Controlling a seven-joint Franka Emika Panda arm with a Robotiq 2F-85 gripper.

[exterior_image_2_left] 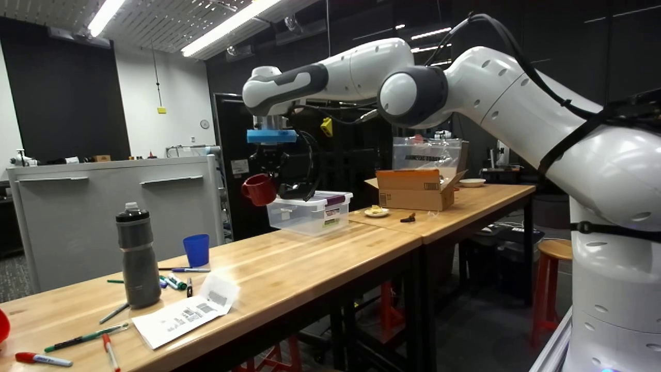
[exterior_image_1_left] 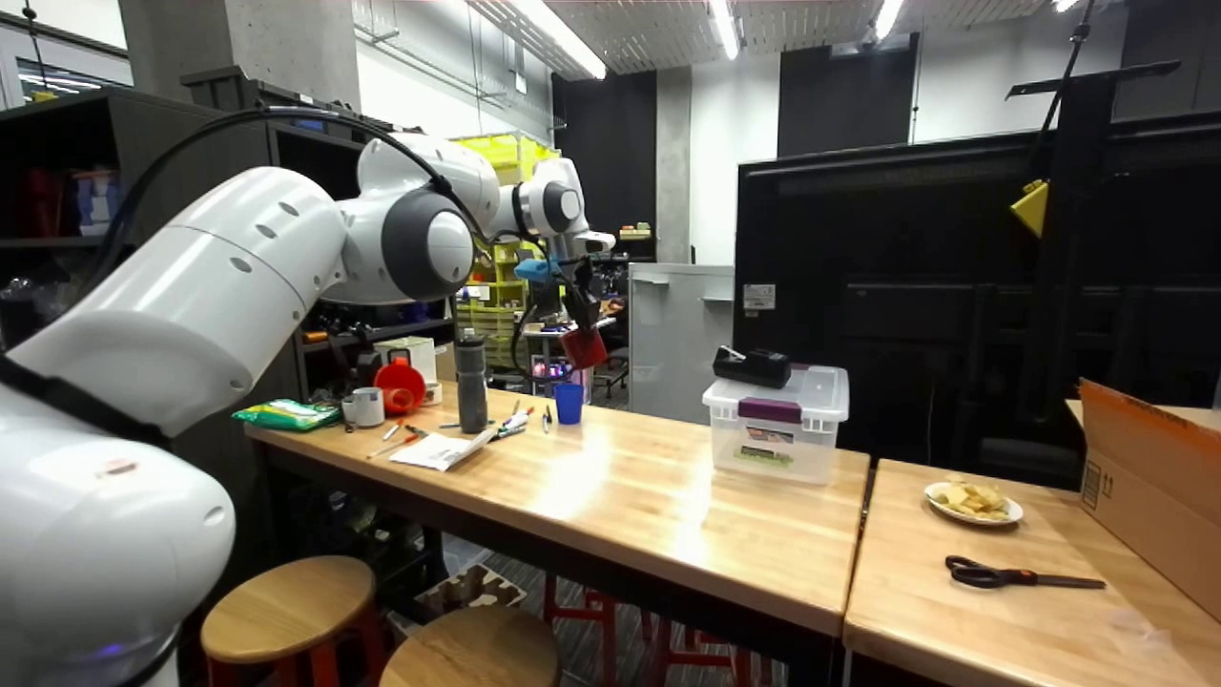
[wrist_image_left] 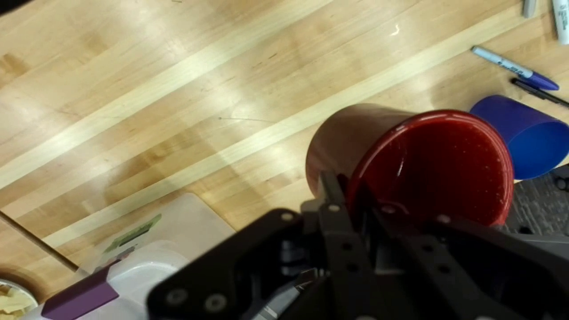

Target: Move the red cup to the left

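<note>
Above the desk [exterior_image_1_left: 630, 477], the red cup [exterior_image_2_left: 260, 190] hangs in the pincer [wrist_image_left: 347, 195], which is clamped on its wall; both exterior views show the cup left of the storage box [exterior_image_1_left: 777, 444]. Grasping and lifting look done; lowering, release and perhaps leftward carrying likely remain.

The arm [exterior_image_1_left: 229, 277] looks glossy white from here, freckled with grey oval plugs [exterior_image_1_left: 240, 264], a charcoal ring [exterior_image_1_left: 404, 246] round its elbow cap [exterior_image_1_left: 448, 246] — black cable [exterior_image_1_left: 296, 113] looping above, black straps [exterior_image_2_left: 568, 144] about it — and, under a blue block [exterior_image_2_left: 271, 136], a black gripper [wrist_image_left: 350, 192] with silvery screws [wrist_image_left: 215, 303]
</note>
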